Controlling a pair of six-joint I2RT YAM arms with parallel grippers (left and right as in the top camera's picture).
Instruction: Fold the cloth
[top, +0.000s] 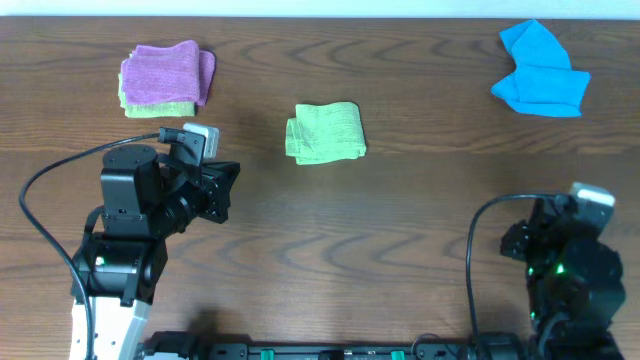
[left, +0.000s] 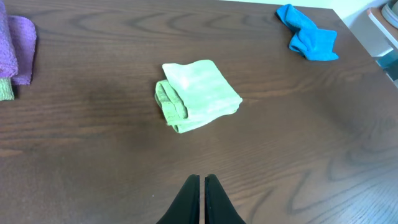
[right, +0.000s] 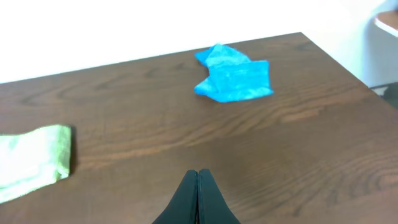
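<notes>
The lime-green cloth (top: 326, 133) lies folded into a small thick rectangle on the table, a little back of the middle. It also shows in the left wrist view (left: 198, 95) and at the left edge of the right wrist view (right: 34, 158). Its white tag is not visible. My left gripper (top: 228, 190) is shut and empty, to the left of the cloth and nearer the front; its fingertips (left: 203, 179) hover above bare wood. My right gripper (right: 197, 173) is shut and empty, at the front right (top: 512, 240), far from the cloth.
A purple cloth (top: 165, 73) lies folded on another green cloth at the back left. A bright blue cloth (top: 540, 75) lies crumpled at the back right, also in the right wrist view (right: 233, 78). The table's right edge shows in both wrist views.
</notes>
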